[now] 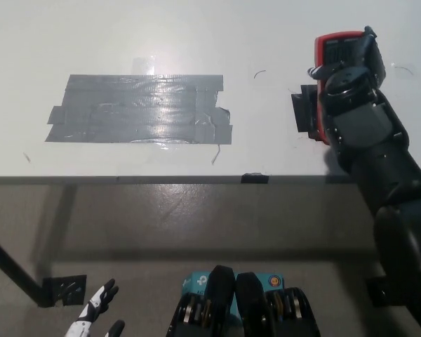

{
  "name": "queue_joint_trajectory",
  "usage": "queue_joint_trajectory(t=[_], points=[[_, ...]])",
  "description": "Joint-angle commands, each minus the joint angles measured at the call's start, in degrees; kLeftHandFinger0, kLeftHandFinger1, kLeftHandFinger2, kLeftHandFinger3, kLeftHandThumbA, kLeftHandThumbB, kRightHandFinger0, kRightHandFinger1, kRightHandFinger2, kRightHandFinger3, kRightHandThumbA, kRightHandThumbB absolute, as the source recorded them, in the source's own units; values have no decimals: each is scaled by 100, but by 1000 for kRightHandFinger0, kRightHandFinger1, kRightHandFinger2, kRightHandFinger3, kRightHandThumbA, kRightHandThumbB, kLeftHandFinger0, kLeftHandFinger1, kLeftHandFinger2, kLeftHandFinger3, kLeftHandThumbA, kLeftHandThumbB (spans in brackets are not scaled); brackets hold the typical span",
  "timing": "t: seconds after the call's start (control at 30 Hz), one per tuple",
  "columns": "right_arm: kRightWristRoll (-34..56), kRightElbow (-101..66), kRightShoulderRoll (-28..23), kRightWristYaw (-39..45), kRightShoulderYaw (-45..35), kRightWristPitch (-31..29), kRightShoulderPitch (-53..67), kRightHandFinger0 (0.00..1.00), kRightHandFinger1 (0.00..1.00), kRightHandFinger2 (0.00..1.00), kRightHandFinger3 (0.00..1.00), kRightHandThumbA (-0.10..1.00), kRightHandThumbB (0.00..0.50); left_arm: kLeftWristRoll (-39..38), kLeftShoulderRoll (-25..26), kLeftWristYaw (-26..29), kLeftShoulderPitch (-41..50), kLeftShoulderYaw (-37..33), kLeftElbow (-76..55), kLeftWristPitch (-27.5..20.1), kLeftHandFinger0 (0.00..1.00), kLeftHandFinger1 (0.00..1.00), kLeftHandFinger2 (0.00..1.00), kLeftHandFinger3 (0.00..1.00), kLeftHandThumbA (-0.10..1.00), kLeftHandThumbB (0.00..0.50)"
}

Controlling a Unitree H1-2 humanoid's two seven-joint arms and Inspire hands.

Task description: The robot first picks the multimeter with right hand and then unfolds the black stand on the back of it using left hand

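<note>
A: From the head view, where is the multimeter?

B: At the table's right side, red-cased, mostly hidden under the black right hand, well right of the grey duct tape patch. Black tape on the table shows to its left.

A: Is it gripped?

B: I cannot tell; the hand's back hides its fingers.

A: And the left hand?

B: Resting low at the lower left, below the table edge, fingers spread, holding nothing.

A: Handling?

B: Likely rigid, moderately light, its rubbery case grippy. Hold the long sides, leaving the back free.
</note>
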Motion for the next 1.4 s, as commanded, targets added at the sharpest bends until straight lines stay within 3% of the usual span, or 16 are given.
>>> queue_joint_trajectory(t=[0.0, 0.1, 0.13, 0.2, 0.5, 0.63, 0.67, 0.7, 0.8, 0.87, 0.97, 1.03, 1.1, 1.27, 1.3, 1.37], points=[[224, 287, -172, -196, -7, -465, -288, 1000, 1000, 1000, 1000, 455, 421, -22, 94, -28, -3, 0, -218, -120, 1000, 1000, 1000, 1000, 934, 148], [60, 502, -259, -74, 258, -487, -218, 579, 707, 850, 1000, 49, 312, -51, 124, -45, 0, 19, -240, -106, 1000, 1000, 1000, 1000, 932, 150], [36, 534, -282, -152, 316, -589, -142, 248, 335, 529, 1000, -87, 273, -66, 132, -51, -24, 23, -242, -105, 1000, 1000, 1000, 1000, 932, 157], [97, 541, -315, -283, 345, -939, -1, 61, 174, 396, 1000, -100, 289, -55, 129, -45, -71, 22, -246, -76, 1000, 1000, 1000, 1000, 934, 161], [285, 604, -296, -398, 311, -1375, 71, 278, 396, 613, 845, -27, 272, -47, 137, -25, -115, 38, -236, -48, 1000, 1000, 1000, 1000, 957, 179], [328, 548, -306, -450, 302, -1634, 62, 201, 309, 494, 931, -100, 269, -48, 146, -34, -121, 34, -256, -32, 1000, 1000, 1000, 1000, 962, 171], [333, 525, -307, -478, 300, -1702, 66, 151, 238, 408, 832, -100, 271, -49, 149, -23, -127, 33, -229, -75, 1000, 1000, 1000, 1000, 961, 171], [324, 536, -320, -519, 315, -1805, 15, 113, 203, 324, 461, -100, 284, -51, 174, -24, -210, 48, -189, -82, 1000, 1000, 1000, 1000, 961, 174], [358, 428, -309, -600, 291, -1912, -29, 148, 209, 272, 674, -100, 322, -87, 162, -18, -202, 53, -172, -81, 1000, 1000, 1000, 1000, 964, 180], [437, 344, -307, -557, 234, -1804, -128, 136, 199, 266, 524, -100, 321, -116, 174, -40, -200, 61, -197, -42, 1000, 1000, 1000, 1000, 953, 169], [746, 116, -312, -404, -49, -2033, -178, 82, 147, 254, 592, -100, 277, -107, 173, -47, -193, 54, -207, -32, 1000, 1000, 1000, 1000, 953, 176], [1002, -2, -309, -274, -309, -2343, -222, 0, 49, 146, 195, -100, 231, -91, 177, -39, -236, 60, -180, -38, 1000, 1000, 1000, 1000, 966, 186], [1044, -112, -311, -172, -380, -2402, -233, 0, 2, 52, 115, -100, 212, -94, 175, -38, -238, 59, -172, -41, 1000, 1000, 1000, 1000, 969, 187], [1795, -980, -246, 384, -1000, -2431, -252, 0, 310, 734, 668, -100, 150, -96, 182, -40, -236, 61, -180, -51, 1000, 1000, 1000, 1000, 951, 166], [2072, -1229, -206, 610, -1205, -2534, -210, 86, 468, 793, 745, -100, 161, -82, 189, -41, -231, 61, -188, -45, 1000, 1000, 1000, 1000, 950, 165], [2223, -1649, -145, 733, -1354, -2451, -141, 4, 423, 815, 707, -100, 192, -63, 193, -35, -222, 60, -187, -59, 1000, 1000, 1000, 1000, 955, 173]])
